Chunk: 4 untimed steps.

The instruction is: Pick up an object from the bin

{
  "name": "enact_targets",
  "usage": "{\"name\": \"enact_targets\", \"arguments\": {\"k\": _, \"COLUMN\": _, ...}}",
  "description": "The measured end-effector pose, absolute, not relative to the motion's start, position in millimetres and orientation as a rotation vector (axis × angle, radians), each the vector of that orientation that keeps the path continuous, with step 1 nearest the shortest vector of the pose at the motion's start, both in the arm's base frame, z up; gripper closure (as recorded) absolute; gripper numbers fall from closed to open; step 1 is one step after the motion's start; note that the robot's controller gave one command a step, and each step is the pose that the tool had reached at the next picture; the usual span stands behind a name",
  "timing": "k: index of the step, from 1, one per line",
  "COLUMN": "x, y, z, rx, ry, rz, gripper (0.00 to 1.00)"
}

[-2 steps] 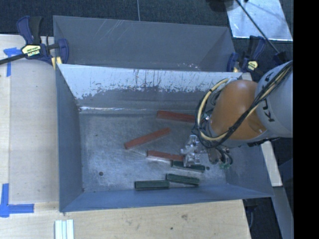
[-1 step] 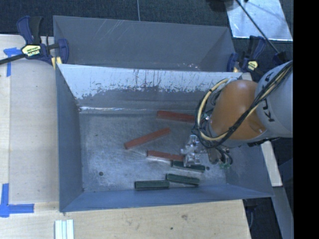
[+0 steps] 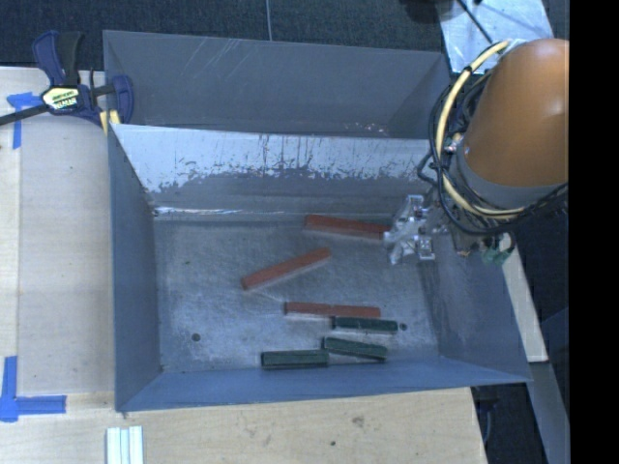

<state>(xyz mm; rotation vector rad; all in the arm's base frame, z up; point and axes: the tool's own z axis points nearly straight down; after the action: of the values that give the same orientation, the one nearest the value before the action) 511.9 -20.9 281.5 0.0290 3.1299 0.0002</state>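
My gripper (image 3: 410,240) hangs at the bin's right side, near the back wall, its metal fingers pointing down-left. Nothing shows between them. Just to its left lies a reddish-brown bar (image 3: 345,226) along the back of the floor, its right end close to the fingertips. A second reddish-brown bar (image 3: 285,269) lies slanted in the middle of the floor. Whether the fingers are open or shut I cannot make out.
Toward the front lie another reddish-brown bar (image 3: 332,310) and three dark green bars (image 3: 294,359) (image 3: 354,349) (image 3: 365,326) close together. The arm's orange cover and cables sit over the bin's right wall.
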Motion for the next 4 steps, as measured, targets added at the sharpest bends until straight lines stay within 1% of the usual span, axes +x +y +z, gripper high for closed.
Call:
{"name": "enact_targets", "arguments": {"k": 1, "x": 510.9, "y": -21.1, "z": 276.8, "rx": 0.03, "ry": 3.138, "rz": 0.0, "gripper": 1.0}}
{"name": "enact_targets", "arguments": {"k": 2, "x": 556.3, "y": -8.7, "z": 143.5, "rx": 0.2, "ry": 3.138, "rz": 0.001, "gripper": 0.0}}
{"name": "enact_targets", "arguments": {"k": 3, "x": 556.9, "y": -9.1, "z": 148.2, "rx": 0.199, "ry": 3.132, "rz": 0.0, "gripper": 0.0}}
{"name": "enact_targets", "arguments": {"k": 4, "x": 583.4, "y": 25.0, "z": 79.3, "rx": -0.019, "ry": 3.111, "rz": -0.001, "gripper": 1.0}}
